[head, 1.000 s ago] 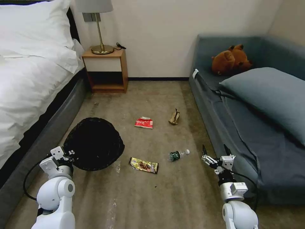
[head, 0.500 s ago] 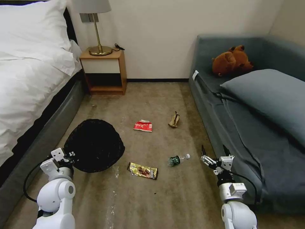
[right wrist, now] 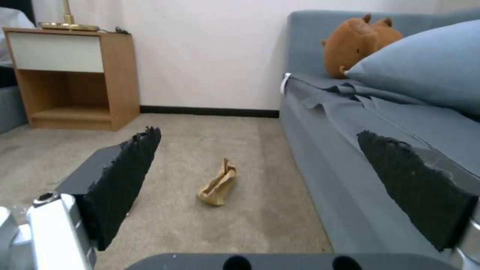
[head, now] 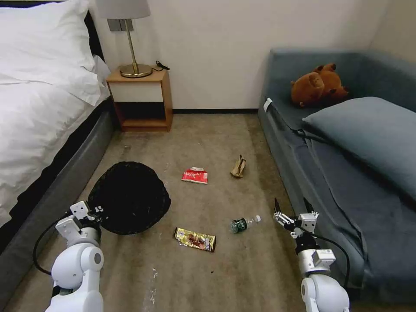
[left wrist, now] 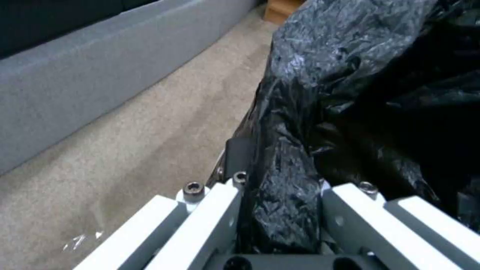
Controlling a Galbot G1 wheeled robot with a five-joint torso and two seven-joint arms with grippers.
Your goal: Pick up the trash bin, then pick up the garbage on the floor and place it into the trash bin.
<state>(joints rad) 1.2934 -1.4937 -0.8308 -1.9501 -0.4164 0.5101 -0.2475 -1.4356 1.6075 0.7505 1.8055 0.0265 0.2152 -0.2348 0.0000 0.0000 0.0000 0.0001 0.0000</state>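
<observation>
We have the trash bin (head: 129, 198) in our left gripper (head: 92, 211): in the left wrist view the jaws are clenched on the black bag (left wrist: 320, 123) folded over its rim, with the crinkled plastic pinched between them. The bin is low at our left side, near the grey bed frame (head: 65, 182), and we cannot tell if it is lifted from the carpet (head: 242, 268) or rests on it. So the first part of the task looks done, or almost done. The second part is not yet begun, in our judgement, because all four pieces of garbage lie on the floor outside the bin: the red-and-white packet (head: 194, 175), the tan scrap (head: 238, 167), the small bottle (head: 244, 224) and the yellow-brown wrapper (head: 195, 239). Our right gripper (head: 295, 212) is held above the floor just beside the blue sofa (head: 346, 173), its jaws spread wide and grasping nothing. It points toward the tan scrap (right wrist: 218, 183), and the bottle is the nearest piece to it, a little to its left.
</observation>
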